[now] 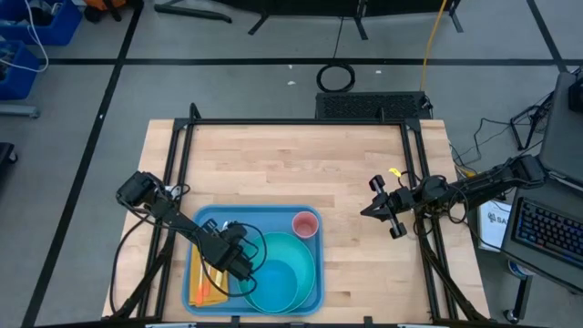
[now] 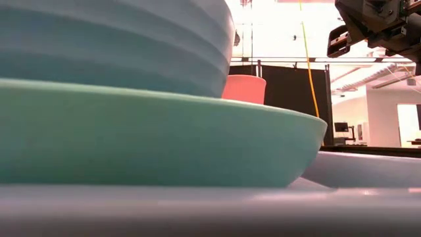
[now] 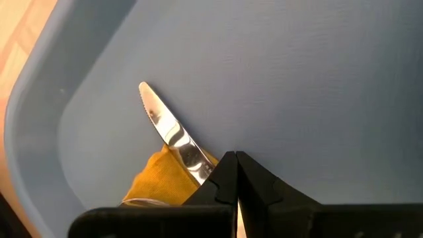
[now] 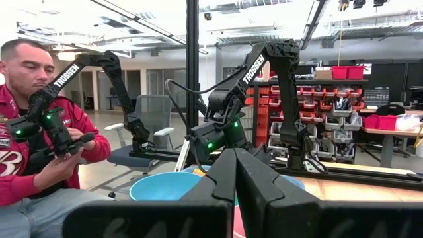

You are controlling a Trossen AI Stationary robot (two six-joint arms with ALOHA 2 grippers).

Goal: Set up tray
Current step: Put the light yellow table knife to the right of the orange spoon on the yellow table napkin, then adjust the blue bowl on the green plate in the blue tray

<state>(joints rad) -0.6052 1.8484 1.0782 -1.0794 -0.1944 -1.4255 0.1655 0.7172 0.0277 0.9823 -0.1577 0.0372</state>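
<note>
The left end effector (image 1: 239,258) hangs over the lower left of the high view, above the blue tray (image 1: 208,221), its fingers pressed together and holding nothing. In its wrist view the closed tips sit just beside a table knife (image 3: 170,132) whose handle end rests on an orange napkin (image 3: 162,177), blade out on the bare tray floor. The step in hand looks like arranging the cutlery; to do it well, the fingers would need to part and straddle the knife near its handle, coming down square so the napkin is not dragged.

The right end effector (image 1: 369,210) waits at centre right of the high view, above the tabletop (image 1: 291,164), fingers likewise closed and empty.

The tray lies flat at lower centre, its long axis running left to right across the frame, carrying a turquoise plate (image 1: 307,244) with a bowl (image 1: 278,285) on it and a pink cup (image 1: 305,224) at its upper right corner.
</note>
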